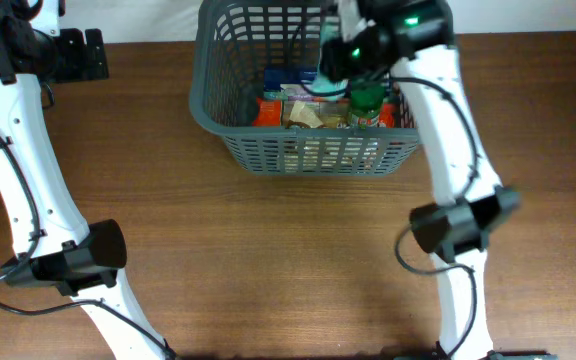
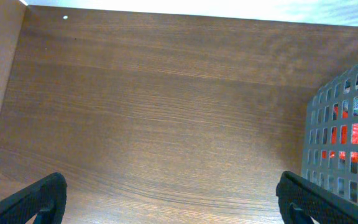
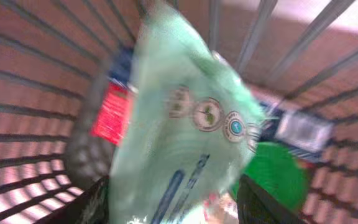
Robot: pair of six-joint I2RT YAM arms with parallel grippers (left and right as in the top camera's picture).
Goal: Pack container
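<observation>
Overhead: dark grey lattice-sided container (image 1: 308, 155), packets (image 1: 303, 108) inside.

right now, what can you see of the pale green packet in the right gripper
The pale green packet looks like a soft, glossy plastic pouch with a row of small round badges and dark blue stripes lower down; its print is too blurred to read. The right gripper pinches its lower end, holding it tilted inside the slotted walls of the container, above other groceries. Whether it touches them is unclear.
</observation>
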